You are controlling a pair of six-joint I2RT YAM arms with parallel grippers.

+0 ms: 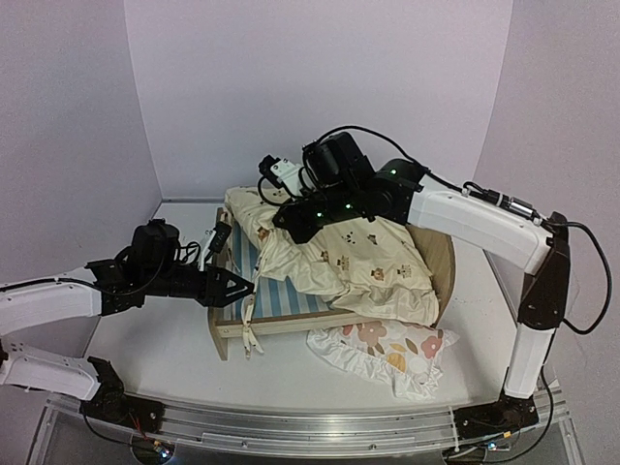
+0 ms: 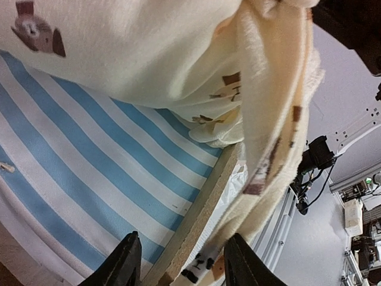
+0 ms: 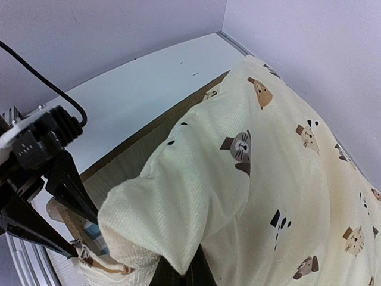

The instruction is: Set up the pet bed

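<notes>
Table (image 1: 155,339): white, with pale walls behind and at both sides; both arm bases sit at its near edge.
Left gripper (image 1: 242,288): at the left end of the bed (image 1: 291,324), raised well above the striped base. Its fingers (image 2: 128,265) are released and stand apart, and a wooden rail of the bed runs up between them. Whether either finger touches the rail cannot be told.
Bed: light wood, at mid-table, lying lengthwise from left to right. The arched headboard faces the table's right edge and the low end faces the left edge. The blue-and-white striped base is bare over the left half.
Right gripper (image 1: 288,223): above the far left part of the bed, fingers clenched on a fold of the cushion (image 1: 378,262) and holding that fold up off the base.
Cushion: cream with small animal faces. It drapes from the grip down over the right half of the bed, bunched against the headboard, and its near side spills over the near rail.
Pillow (image 1: 387,349): white, ruffled, floral. It lies flat on the table between the bed's near rail and the table's near edge, right of middle, just beside the headboard corner.
</notes>
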